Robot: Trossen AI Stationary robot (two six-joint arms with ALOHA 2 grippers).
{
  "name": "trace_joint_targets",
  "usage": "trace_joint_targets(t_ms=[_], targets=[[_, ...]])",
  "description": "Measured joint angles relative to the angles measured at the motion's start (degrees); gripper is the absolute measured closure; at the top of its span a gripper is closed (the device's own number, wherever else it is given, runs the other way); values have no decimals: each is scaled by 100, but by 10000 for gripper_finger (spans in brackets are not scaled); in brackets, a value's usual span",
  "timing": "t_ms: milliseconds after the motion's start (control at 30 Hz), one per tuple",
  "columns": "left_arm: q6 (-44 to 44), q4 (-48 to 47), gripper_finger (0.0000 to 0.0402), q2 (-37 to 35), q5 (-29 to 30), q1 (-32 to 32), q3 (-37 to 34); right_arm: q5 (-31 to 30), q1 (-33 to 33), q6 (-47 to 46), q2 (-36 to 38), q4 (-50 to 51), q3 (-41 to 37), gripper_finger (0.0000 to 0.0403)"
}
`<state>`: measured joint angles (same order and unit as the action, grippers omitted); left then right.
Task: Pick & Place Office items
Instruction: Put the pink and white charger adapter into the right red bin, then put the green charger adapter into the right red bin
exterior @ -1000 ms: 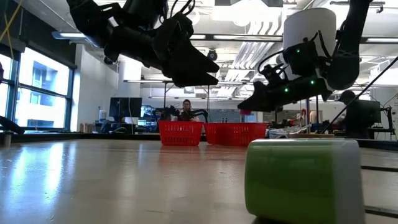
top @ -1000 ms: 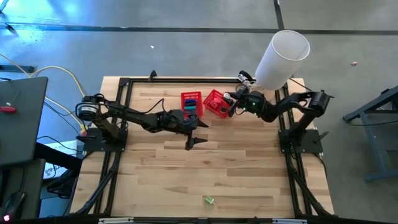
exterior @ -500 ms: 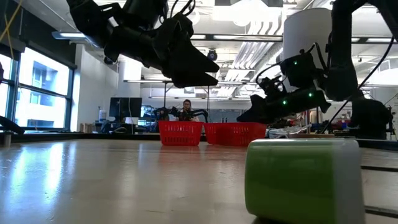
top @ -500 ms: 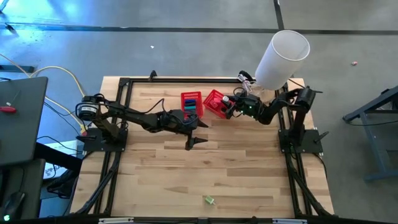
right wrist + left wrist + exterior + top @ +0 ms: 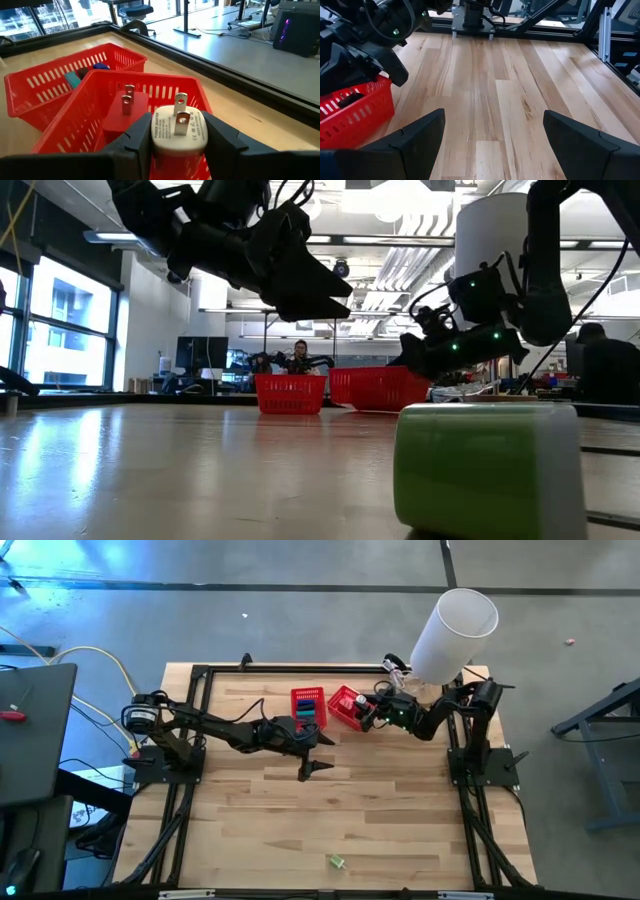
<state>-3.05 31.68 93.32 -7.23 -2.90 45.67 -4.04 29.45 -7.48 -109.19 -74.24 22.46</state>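
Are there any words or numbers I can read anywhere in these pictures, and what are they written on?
"POWER ADAPTER": seems to be the top line printed on the white plug held in the right hand, over the red basket; I am not certain of it.
The smaller lines under it: too small to read.
Green block, other red basket, white cylinder: no writing shows.
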Motion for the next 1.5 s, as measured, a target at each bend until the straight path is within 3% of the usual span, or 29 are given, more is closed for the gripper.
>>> trace_joint_targets(t_ms=[267,1033,1500], targets=[[1,-2,71,0,1,0,0,138,-50,17,0,-3,4,268],[4,0,71,0,-1,0,0,121,-251,430,0,-24,4,199],[7,0,71,0,0,0,0,143,-638,897,260,-150,2,195]])
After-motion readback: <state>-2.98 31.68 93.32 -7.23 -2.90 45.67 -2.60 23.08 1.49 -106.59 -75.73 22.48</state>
